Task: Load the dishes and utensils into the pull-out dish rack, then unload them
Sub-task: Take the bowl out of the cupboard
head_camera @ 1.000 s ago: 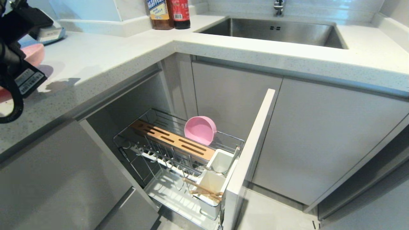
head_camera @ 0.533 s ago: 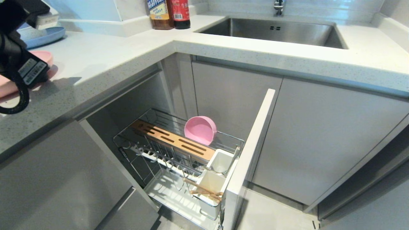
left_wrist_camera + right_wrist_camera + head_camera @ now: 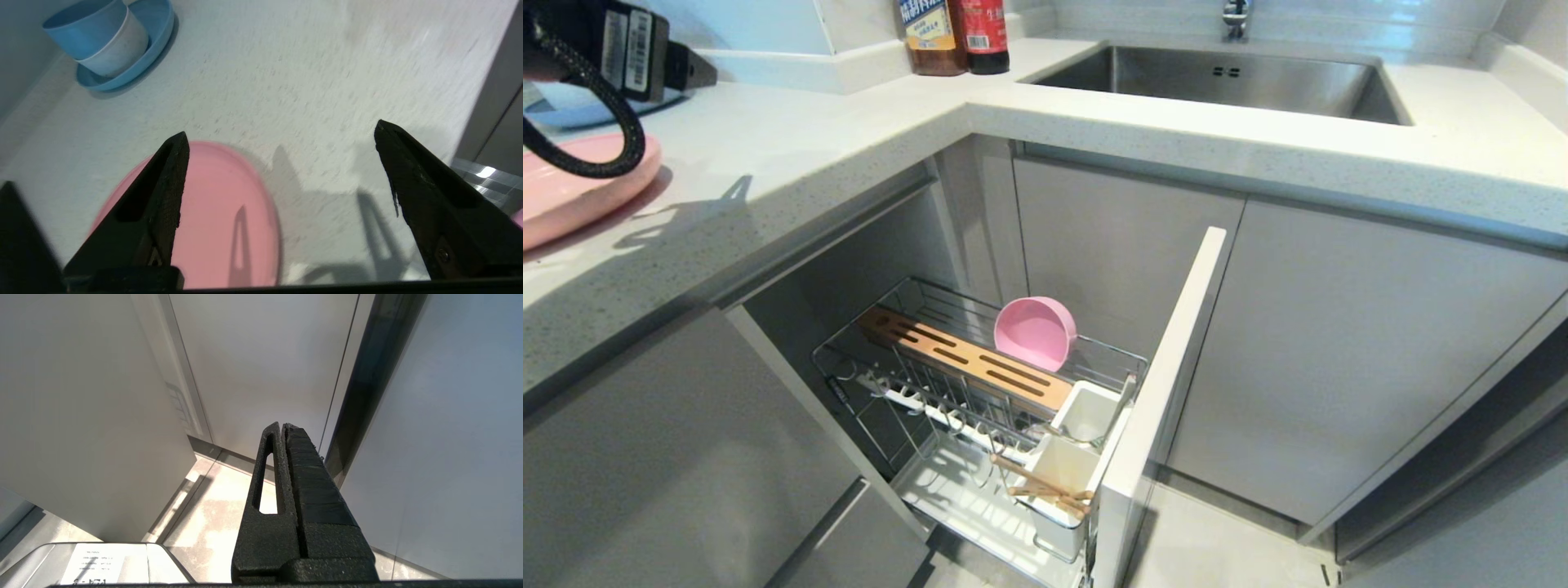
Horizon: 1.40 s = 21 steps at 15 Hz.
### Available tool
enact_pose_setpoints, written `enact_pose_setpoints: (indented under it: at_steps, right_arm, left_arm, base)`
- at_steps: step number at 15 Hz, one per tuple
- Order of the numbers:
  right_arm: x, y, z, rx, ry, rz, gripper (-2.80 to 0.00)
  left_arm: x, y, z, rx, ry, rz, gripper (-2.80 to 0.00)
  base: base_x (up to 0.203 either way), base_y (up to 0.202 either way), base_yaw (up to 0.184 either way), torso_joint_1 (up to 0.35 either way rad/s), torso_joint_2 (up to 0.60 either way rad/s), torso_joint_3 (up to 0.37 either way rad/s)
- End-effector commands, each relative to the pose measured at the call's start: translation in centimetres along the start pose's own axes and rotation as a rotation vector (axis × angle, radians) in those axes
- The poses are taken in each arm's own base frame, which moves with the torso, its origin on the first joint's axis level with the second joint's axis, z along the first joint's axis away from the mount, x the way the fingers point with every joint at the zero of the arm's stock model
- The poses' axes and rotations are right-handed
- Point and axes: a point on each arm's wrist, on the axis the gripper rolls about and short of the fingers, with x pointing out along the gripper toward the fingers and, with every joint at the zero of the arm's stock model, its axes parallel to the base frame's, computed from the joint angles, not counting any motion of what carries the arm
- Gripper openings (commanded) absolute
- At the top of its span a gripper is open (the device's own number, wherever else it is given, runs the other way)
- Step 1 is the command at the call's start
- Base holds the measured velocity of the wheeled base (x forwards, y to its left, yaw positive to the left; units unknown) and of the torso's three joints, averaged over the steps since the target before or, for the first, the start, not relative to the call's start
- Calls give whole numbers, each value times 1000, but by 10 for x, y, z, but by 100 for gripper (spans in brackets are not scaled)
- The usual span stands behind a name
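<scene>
**Plate back on the counter, left jaws spread**

Fingers of our left gripper stand wide apart and empty above the pale speckled countertop. Half a second ago the wide shallow matte pink plate was half hidden behind our wrist; now it lies flat on the countertop, under one finger and partly in the gap, with nothing clamped on it. We judge that the plate has just been set down, so the unloading half of the task is under way.

Beyond the fingertips, well apart from them, sits the blue plate with stacked blue and whitish bowls.

Farther off and below the counter, the narrow chrome wire pull-out dish rack stays open; the small round pink bowl leans in it and the light wooden chopsticks rest across a white plastic cup. These remain to be unloaded.

Our right gripper hangs parked beside the cabinet fronts, fingers pressed together on nothing.
</scene>
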Motion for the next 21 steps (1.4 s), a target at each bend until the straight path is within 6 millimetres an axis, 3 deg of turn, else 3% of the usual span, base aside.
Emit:
enact_pose_setpoints:
  at_steps: [1, 6, 10, 13, 16, 21]
  right_arm:
    - [0, 0, 0, 0, 2, 1, -280]
    - [0, 0, 0, 0, 2, 1, -280]
    - [0, 0, 0, 0, 2, 1, -280]
    - [0, 0, 0, 0, 2, 1, -280]
    - [0, 0, 0, 0, 1, 1, -280]
    - [0, 0, 0, 0, 2, 1, -280]
  left_arm:
    - [-6, 3, 6, -88, -50, -4, -280]
    - [-27, 5, 20, -407, -167, -58, -280]
    - [-48, 2, 26, -867, -179, -190, -280]
    - [-62, -13, 28, -1150, -115, -321, -280]
    - [-64, -38, 4, -1076, 141, -366, -280]
    - [-66, -106, -18, -864, 472, -507, -280]
  base:
    - [0, 0, 0, 0, 0, 0]
    - [0, 0, 0, 0, 0, 0]
    - [0, 0, 0, 0, 0, 0]
    - [0, 0, 0, 0, 0, 0]
    - [0, 0, 0, 0, 0, 0]
    - [0, 0, 0, 0, 0, 0]
